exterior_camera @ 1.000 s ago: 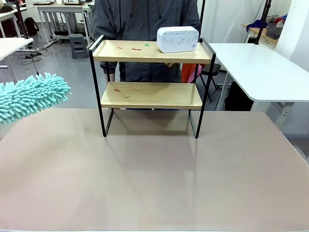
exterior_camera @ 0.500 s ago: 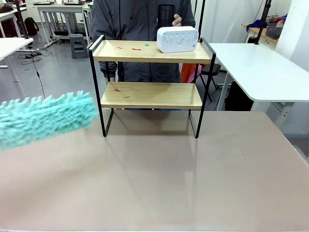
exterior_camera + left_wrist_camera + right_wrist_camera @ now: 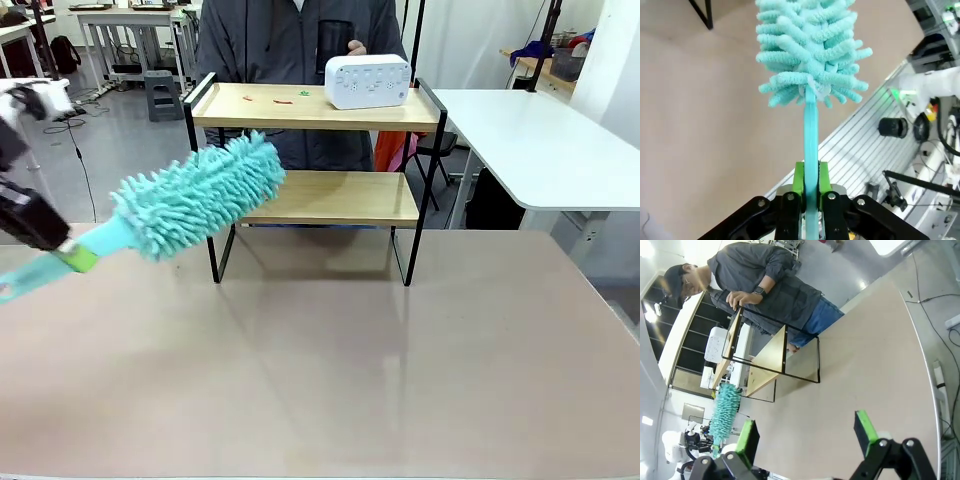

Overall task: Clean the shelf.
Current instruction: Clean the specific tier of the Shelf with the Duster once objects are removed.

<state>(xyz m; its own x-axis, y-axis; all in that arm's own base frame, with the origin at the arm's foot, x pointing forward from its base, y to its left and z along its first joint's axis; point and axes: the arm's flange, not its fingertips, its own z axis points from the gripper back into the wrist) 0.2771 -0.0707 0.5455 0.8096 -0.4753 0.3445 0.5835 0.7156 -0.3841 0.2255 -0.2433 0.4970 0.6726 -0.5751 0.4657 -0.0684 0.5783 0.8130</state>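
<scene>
Your shelf (image 3: 315, 150) stands at the far middle of the tan table (image 3: 320, 370), just in front of the person. It is a small two-tier rack: two light wooden boards in a thin black metal frame on four legs, with a raised black rail at each end of the top board. A few small red and green scraps (image 3: 283, 100) lie on the top board's left half, and a white box-shaped device (image 3: 368, 80) sits at its right end. Behind that device the person's hand (image 3: 355, 47) holds a dark object.

Your left gripper (image 3: 810, 182) is clenched on the handle of a turquoise microfibre duster (image 3: 195, 195), the green pads pressed against both sides of the thin stem. The fluffy head slants up to the right and covers the left end of the lower board and the left front leg. You cannot tell whether it touches the wood.

Your right gripper (image 3: 807, 432) is released, jaws wide apart with nothing between them, well away from the shelf.
</scene>
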